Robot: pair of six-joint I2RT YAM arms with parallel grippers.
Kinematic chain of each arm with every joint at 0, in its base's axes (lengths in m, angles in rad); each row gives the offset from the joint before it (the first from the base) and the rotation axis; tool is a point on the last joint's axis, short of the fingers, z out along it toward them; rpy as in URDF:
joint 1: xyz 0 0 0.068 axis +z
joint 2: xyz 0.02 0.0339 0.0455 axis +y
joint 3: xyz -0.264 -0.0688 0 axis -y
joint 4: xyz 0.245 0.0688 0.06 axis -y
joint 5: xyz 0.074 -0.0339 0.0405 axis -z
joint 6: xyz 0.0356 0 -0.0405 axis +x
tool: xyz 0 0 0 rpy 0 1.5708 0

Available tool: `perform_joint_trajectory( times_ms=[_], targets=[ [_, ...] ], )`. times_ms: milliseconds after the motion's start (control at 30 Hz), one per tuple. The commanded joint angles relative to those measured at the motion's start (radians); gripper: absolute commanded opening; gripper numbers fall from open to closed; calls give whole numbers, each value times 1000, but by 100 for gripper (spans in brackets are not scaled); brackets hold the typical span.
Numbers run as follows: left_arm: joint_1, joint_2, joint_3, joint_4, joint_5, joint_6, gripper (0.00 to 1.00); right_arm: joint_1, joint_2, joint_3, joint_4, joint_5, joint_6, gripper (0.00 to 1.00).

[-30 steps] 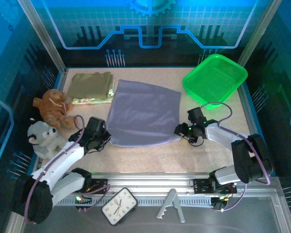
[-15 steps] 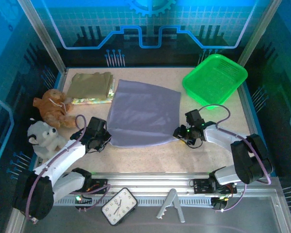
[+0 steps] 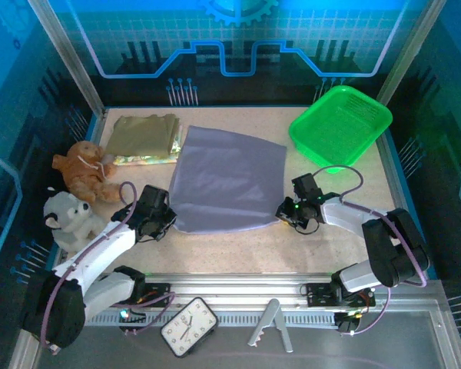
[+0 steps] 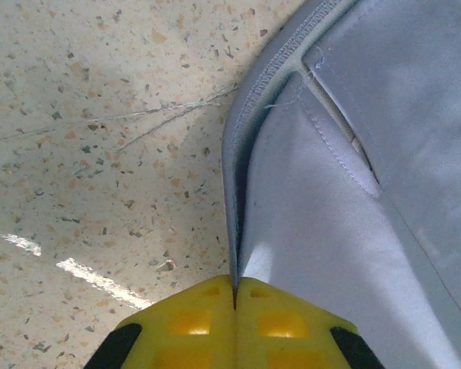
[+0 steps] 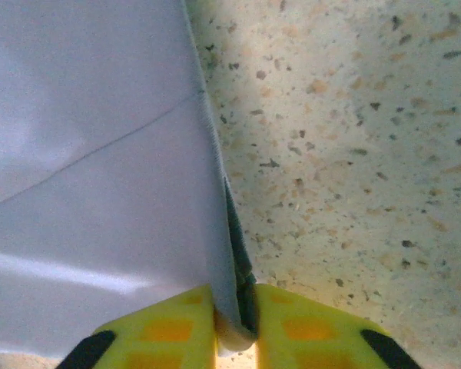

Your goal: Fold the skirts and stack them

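The lavender-grey skirt (image 3: 227,181) lies spread flat in the middle of the table. My left gripper (image 3: 167,219) is shut on its near-left corner; in the left wrist view the yellow fingers (image 4: 192,315) pinch the hem of the skirt (image 4: 353,154). My right gripper (image 3: 283,209) is shut on the near-right corner, and in the right wrist view the skirt's (image 5: 92,154) edge is clamped between the fingertips (image 5: 307,323). The olive-khaki skirt (image 3: 142,132) lies folded at the back left on top of the floral skirt (image 3: 138,159), of which just an edge shows.
A green plastic basket (image 3: 339,123) stands at the back right. A brown plush toy (image 3: 81,171) and a grey plush toy (image 3: 69,215) lie along the left edge. A clock (image 3: 188,327) rests on the near rail. Bare speckled tabletop (image 3: 238,246) runs in front of the skirt.
My right gripper has closed on the skirt's near-right corner after shifting slightly left. The left gripper has stayed shut on the near-left corner.
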Motion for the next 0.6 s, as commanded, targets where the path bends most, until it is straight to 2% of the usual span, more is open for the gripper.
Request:
perform_joint_trajectory(
  times_ms=[0,200,333,433,567],
  targets=[
    [5,-27,13,-37,-33,15,0,12,-32,-6,-26,37,-9,0],
    [-21,-195,20,-231,-112,-67,0,12,-121,-9,-197,29,-20,0],
    [-42,-301,132,-391,-188,-63,0,12,-199,44,-315,23,-18,0],
    [-40,-264,253,-384,-211,21,0,7,-225,135,-352,62,-13,0],
    [-34,-100,431,-286,-215,188,0,1,-199,250,-324,157,-12,0]
  ],
)
